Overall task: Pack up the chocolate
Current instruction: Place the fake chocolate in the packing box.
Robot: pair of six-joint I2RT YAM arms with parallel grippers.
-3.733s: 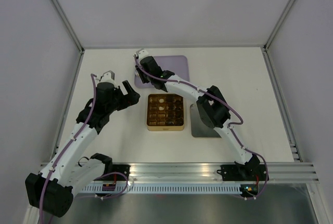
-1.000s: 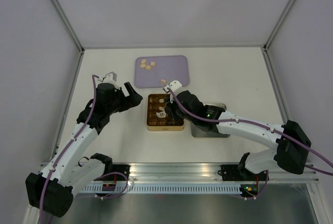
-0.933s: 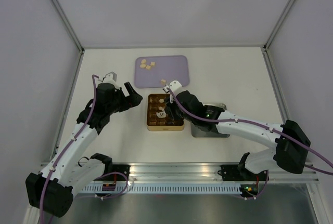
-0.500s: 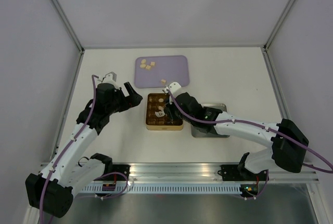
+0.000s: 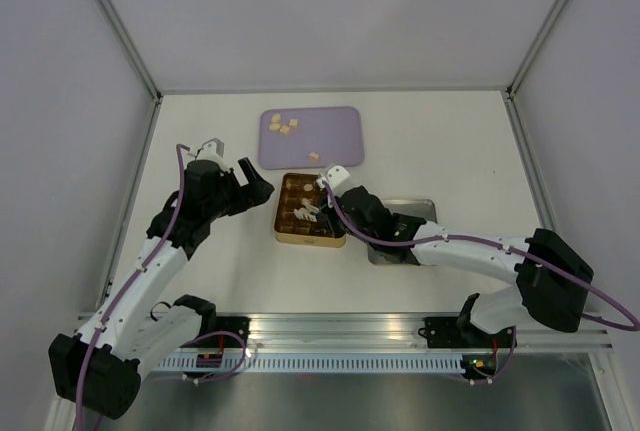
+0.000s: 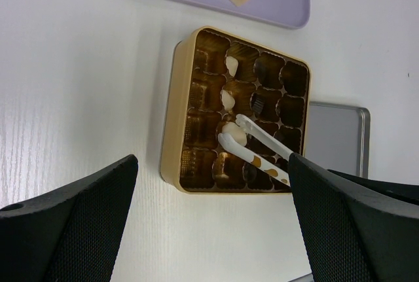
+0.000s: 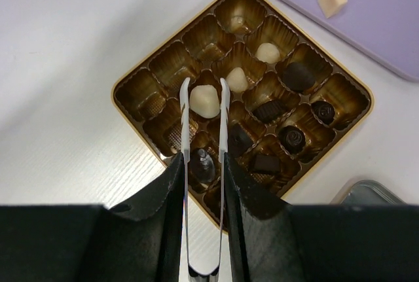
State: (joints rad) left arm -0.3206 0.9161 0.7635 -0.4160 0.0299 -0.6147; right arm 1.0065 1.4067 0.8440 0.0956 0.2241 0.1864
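— White tabletop (image 5: 450, 151), grey walls all round. Where is the chocolate?
— Spread about. Several cream pieces (image 5: 283, 126) lie on the purple tray (image 5: 335, 136) at the back. Two more pale ones and some dark pieces (image 7: 300, 76) sit in cells of the gold tin (image 7: 134, 92) just in front of it.
— And the claws?
— The right gripper (image 7: 203, 190) is clamped on tweezers (image 7: 223, 125), whose tips pinch one cream chocolate (image 7: 203, 101) over the tin. The left gripper (image 5: 256, 178) gapes wide, holding nothing, just left of the tin.

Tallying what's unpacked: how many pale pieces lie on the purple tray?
5 pale pieces: four clustered at the purple tray's far left, one by its near edge.
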